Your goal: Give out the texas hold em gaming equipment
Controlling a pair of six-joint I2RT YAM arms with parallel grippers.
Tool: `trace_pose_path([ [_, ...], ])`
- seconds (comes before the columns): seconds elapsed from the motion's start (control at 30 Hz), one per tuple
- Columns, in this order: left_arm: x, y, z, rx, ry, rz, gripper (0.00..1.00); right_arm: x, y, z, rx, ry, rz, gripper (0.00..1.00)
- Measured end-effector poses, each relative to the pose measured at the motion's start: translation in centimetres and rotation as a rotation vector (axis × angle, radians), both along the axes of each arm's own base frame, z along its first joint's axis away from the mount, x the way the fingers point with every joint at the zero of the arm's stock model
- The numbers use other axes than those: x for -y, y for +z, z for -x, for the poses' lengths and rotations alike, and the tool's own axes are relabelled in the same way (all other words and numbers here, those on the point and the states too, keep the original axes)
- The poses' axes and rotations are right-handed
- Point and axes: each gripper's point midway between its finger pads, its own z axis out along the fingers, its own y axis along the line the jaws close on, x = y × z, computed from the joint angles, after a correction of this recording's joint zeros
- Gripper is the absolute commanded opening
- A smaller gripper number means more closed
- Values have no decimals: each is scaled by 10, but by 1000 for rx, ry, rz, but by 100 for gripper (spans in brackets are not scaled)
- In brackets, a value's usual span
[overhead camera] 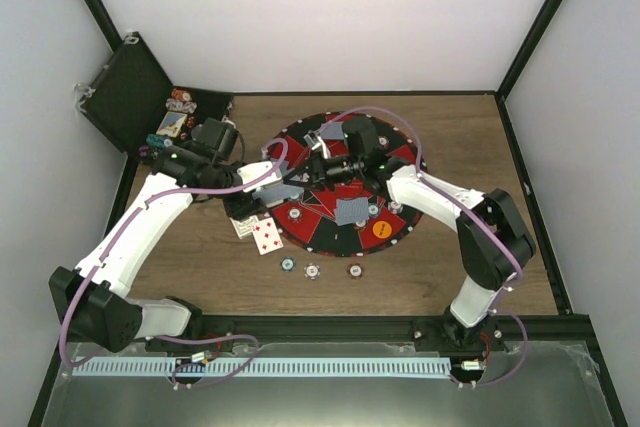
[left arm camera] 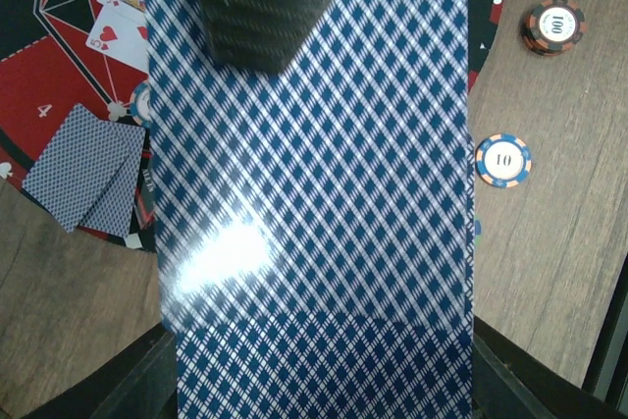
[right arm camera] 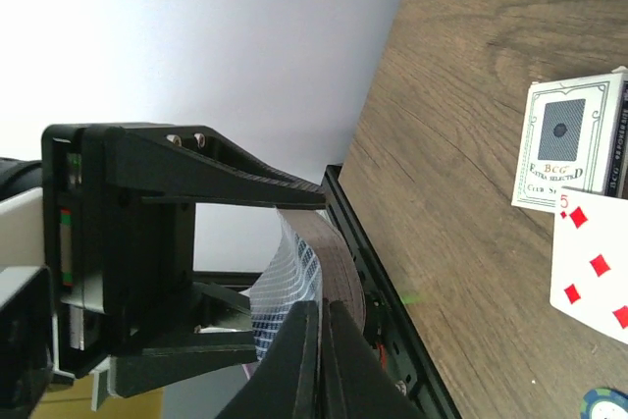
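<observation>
My left gripper (left arm camera: 324, 365) is shut on a deck of blue-checked playing cards (left arm camera: 314, 203) that fills the left wrist view, held by its side edges. My right gripper (right arm camera: 322, 340) is shut on the end of the deck's top card (right arm camera: 299, 262), which bows between the two grippers. The right gripper's carbon finger (left arm camera: 257, 7) pinches the card's far end. In the top view both grippers meet over the mat's left edge, left gripper (overhead camera: 262, 187) and right gripper (overhead camera: 298, 175). Face-down cards (overhead camera: 352, 210) and an orange button (overhead camera: 381, 230) lie on the mat (overhead camera: 400, 147).
A face-up five of diamonds (overhead camera: 267, 236) and a card box (overhead camera: 243, 228) lie left of the mat. Three chips (overhead camera: 313, 271) sit on the wood in front. The open black case (overhead camera: 130, 92) with chips stands at the back left. Two chips (left arm camera: 503, 160) show beside the held deck.
</observation>
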Motion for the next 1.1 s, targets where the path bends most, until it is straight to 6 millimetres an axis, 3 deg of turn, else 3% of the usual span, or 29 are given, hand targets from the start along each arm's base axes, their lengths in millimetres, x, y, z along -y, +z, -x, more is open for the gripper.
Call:
trace_pose_path([
  [0.43,-1,-3,2,-9,0,-4,4,30,6,-20,2,-73,22,1],
  [0.57,-1,-3,2,-8,0,-4,4,60,3,-46,-1,-146,30,1],
  [0.7,-1,-3,2,-6,0,-3,4,107,-3,-81,0,-255,43,1],
  [0.8,-1,-2,2,-5,1,-5,4,137,-17,-103,-10,-324,71,1],
  [0.93,-1,-2,2,-4,1,-6,4,175,-60,-142,-49,-438,189,1],
  [1.1,-2,-3,2,-5,1,-7,4,204,-104,-182,-62,-527,328,1],
])
